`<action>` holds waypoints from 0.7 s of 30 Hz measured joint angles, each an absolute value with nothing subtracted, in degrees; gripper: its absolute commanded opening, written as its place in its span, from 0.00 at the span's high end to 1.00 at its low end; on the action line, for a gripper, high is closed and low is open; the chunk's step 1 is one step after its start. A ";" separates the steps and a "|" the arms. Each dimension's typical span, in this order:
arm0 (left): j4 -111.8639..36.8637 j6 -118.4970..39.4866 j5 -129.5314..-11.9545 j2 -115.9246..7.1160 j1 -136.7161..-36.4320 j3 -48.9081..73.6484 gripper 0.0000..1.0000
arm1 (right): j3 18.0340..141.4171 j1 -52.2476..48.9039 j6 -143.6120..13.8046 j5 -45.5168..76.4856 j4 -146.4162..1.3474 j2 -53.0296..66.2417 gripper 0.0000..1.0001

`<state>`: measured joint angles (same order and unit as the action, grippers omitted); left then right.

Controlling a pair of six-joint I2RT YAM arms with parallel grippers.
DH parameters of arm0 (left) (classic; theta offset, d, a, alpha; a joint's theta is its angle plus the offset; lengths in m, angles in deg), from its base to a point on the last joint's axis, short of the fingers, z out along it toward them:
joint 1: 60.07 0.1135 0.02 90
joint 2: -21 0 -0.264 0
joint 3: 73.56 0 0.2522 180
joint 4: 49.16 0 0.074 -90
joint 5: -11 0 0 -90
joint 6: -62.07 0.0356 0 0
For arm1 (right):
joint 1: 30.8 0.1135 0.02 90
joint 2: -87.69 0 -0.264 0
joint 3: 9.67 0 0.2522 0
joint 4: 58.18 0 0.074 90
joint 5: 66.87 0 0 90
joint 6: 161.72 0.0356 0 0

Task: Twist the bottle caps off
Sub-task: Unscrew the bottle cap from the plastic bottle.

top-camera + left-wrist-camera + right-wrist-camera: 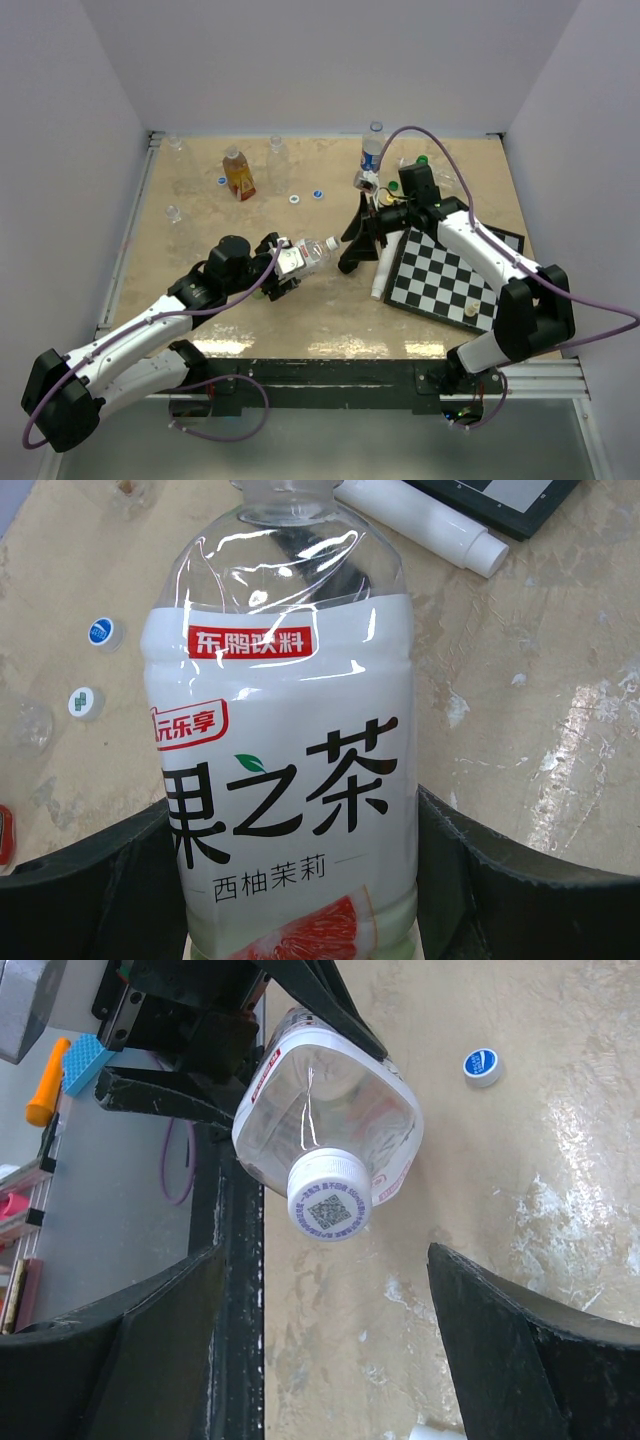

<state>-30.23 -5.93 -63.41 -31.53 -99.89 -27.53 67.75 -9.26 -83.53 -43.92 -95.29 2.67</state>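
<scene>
My left gripper [285, 262] is shut on a clear bottle [305, 256] with a white label, held on its side above the table. In the left wrist view the bottle [290, 730] fills the space between my left gripper's [300, 890] fingers. The bottle's white cap [331, 243] points right toward my right gripper [352, 240]. In the right wrist view the cap [329, 1196], printed with a code, sits on the bottle [330, 1100]. My right gripper [325, 1350] is open, its fingers [530, 1350] spread wide and short of the cap.
An amber bottle [238, 175] and a clear bottle [372, 150] stand at the back. Loose caps [295, 199] [318, 193] [221, 181] lie on the table. A chessboard [450, 275] and a white tube [384, 268] lie at the right.
</scene>
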 measured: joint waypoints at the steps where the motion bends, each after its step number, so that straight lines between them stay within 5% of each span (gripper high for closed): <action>1: -30.23 -5.93 -63.41 -31.53 -99.89 -27.53 1.00 | 67.86 -9.26 -83.53 -43.92 -95.32 2.65 0.14; 21: -30.23 -5.93 -63.41 -31.62 -99.89 -27.53 1.00 | 73.37 -4.82 -81.54 -42.19 -95.97 -2.31 0.35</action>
